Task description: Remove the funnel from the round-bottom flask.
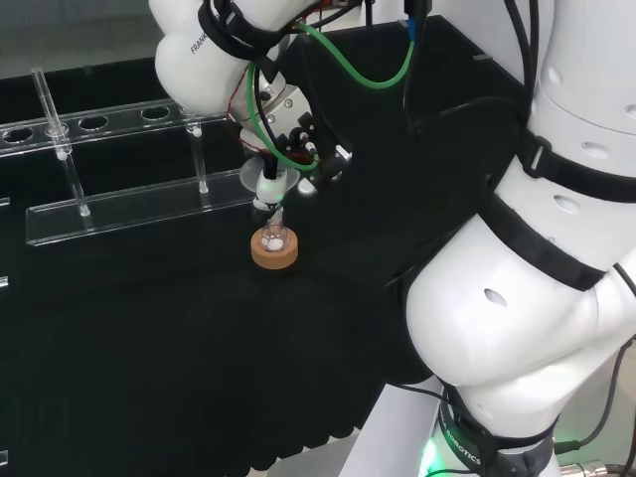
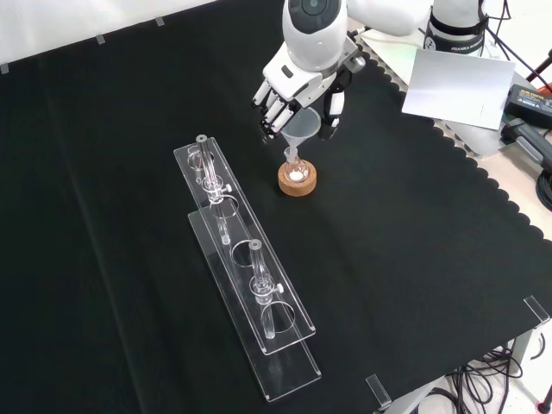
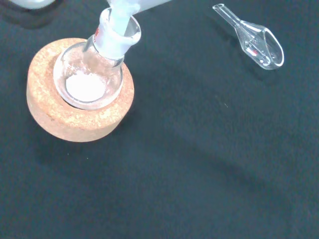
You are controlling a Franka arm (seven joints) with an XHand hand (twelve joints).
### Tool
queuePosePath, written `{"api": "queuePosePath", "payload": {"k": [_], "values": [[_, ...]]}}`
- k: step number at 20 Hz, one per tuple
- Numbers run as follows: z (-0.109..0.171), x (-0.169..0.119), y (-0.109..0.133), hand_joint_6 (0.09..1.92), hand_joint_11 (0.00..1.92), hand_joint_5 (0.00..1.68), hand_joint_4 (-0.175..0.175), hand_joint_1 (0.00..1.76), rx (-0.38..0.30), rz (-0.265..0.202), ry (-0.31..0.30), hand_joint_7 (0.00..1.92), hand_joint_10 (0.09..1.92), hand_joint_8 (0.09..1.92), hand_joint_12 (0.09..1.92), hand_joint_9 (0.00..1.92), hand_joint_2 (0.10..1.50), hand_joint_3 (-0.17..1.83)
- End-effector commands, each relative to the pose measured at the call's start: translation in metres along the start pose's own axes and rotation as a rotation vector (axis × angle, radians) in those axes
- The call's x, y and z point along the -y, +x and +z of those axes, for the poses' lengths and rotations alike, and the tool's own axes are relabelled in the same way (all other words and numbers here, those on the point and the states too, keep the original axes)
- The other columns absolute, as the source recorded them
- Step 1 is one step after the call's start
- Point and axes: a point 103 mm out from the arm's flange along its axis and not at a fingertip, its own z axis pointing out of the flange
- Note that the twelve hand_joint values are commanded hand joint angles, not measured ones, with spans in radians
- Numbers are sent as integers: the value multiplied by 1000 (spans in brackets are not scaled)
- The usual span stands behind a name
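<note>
Lift the funnel (image 2: 301, 128) straight up, so its stem leaves the neck without tipping the flask (image 2: 296, 169) on its cork ring (image 2: 297, 182). The funnel sits in the flask, just under the hand (image 2: 293, 86). Its fingers curl around the funnel's rim (contact is not plain).

Take the cork ring (image 2: 297, 179) as your landmark on the worktop (image 2: 414, 259). In it sits the round-bottom flask (image 3: 89, 79), and the funnel (image 2: 300, 128) stands in the flask's neck, directly above the ring. In the front view, the hand (image 2: 297, 86) hangs just above and behind the ring, its fingers (image 2: 274, 110) around the funnel's rim. In that view you find the test-tube rack (image 2: 246, 267) left of the ring, running toward the near edge. In the wrist view, a small glass scoop (image 3: 254, 37) lies on the worktop, well apart from the ring.
</note>
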Motion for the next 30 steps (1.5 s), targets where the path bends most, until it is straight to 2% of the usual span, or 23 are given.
{"api": "queuePosePath", "payload": {"k": [1,9,13,20,30], "values": [[-18,13,-9,114,706,693,4,870,0,10,31,765,362,581,1244,1151,753,517],[-50,40,-23,112,716,668,0,860,9,37,-20,768,353,578,1239,1170,748,530],[-63,50,-25,114,723,663,0,858,-7,39,-37,768,349,578,1238,1176,746,533],[-82,61,-26,118,731,658,-1,852,-38,37,-71,767,342,578,1234,1185,743,540],[-118,70,-41,126,736,654,-1,847,-60,58,-117,765,331,579,1230,1191,740,546]]}}
